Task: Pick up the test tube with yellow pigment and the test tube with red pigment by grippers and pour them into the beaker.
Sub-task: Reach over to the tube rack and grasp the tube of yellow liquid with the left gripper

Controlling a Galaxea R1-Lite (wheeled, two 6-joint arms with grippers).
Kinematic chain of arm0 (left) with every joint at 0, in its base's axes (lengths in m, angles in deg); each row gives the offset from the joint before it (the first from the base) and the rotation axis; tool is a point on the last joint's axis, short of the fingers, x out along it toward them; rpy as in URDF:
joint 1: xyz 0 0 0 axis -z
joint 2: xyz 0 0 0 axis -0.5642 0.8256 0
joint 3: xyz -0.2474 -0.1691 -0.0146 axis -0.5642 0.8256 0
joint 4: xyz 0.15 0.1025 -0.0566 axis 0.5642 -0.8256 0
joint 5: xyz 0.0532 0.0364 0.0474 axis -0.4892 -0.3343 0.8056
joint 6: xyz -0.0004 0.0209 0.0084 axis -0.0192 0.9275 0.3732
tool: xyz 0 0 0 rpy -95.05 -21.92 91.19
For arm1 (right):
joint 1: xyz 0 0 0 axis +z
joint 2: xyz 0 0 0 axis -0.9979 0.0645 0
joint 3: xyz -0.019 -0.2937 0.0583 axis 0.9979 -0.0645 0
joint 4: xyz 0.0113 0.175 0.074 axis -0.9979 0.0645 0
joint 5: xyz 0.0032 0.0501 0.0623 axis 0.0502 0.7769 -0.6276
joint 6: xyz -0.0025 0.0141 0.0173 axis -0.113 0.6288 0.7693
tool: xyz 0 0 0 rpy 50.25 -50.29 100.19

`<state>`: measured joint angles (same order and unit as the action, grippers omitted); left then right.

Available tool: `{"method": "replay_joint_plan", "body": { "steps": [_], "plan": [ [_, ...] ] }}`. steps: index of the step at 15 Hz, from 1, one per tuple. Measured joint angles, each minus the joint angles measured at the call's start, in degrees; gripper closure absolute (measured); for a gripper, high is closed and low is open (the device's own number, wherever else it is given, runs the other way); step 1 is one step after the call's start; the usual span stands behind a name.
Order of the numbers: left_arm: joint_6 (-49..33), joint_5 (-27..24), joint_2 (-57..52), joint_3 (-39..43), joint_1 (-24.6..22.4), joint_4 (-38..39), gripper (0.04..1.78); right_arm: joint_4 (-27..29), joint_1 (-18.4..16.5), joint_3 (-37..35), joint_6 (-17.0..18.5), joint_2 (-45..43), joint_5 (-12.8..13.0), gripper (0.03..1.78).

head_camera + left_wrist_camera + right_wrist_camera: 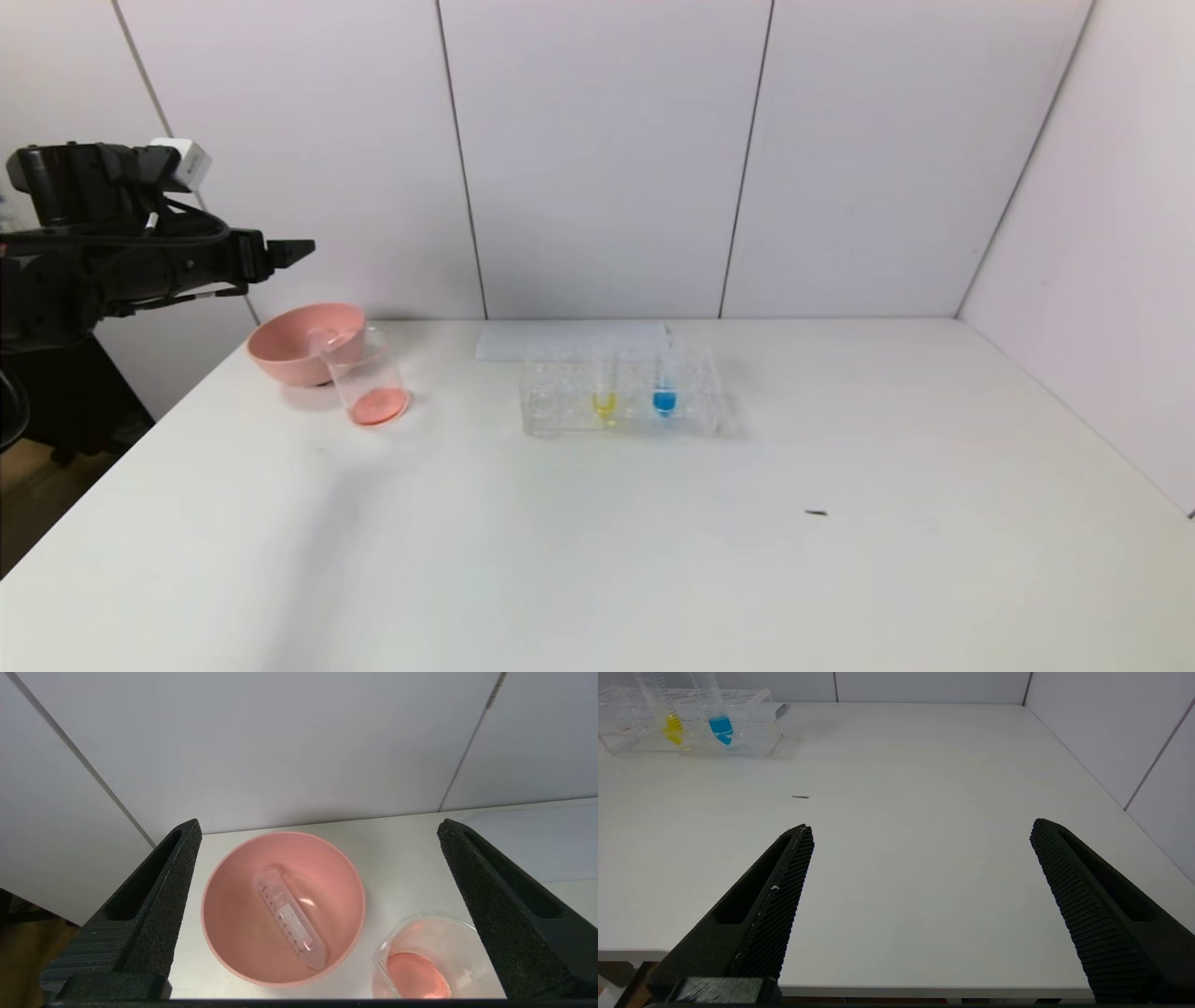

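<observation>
We face a wide, smooth white tabletop (653, 560) that runs back to a wall of pale grey-white flat panels (607, 159), split by thin dark seams (747, 159). On our right a second panelled white wall (1102, 233) meets the table's edge at an angle. Past the table's left edge we see a strip of brown wood-toned floor (37, 495) and a dark piece of furniture standing on it (75, 392). Light is soft and even, throwing only faint shadows on the tabletop.
</observation>
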<state>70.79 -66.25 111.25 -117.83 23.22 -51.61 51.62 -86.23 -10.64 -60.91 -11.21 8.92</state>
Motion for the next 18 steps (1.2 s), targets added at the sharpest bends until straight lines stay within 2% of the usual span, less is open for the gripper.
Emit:
{"method": "replay_joint_plan", "body": {
  "steps": [13,18],
  "plan": [
    [-3.58,0.69,-19.52,19.08,12.75,0.44,0.06,0.0,0.0,0.0,-0.01,0.0,0.0,0.11],
    [-4.84,0.91,-25.66,25.64,16.31,0.5,0.06,0.0,-0.02,0.0,-0.01,0.0,0.0,0.11]
  ]
}}
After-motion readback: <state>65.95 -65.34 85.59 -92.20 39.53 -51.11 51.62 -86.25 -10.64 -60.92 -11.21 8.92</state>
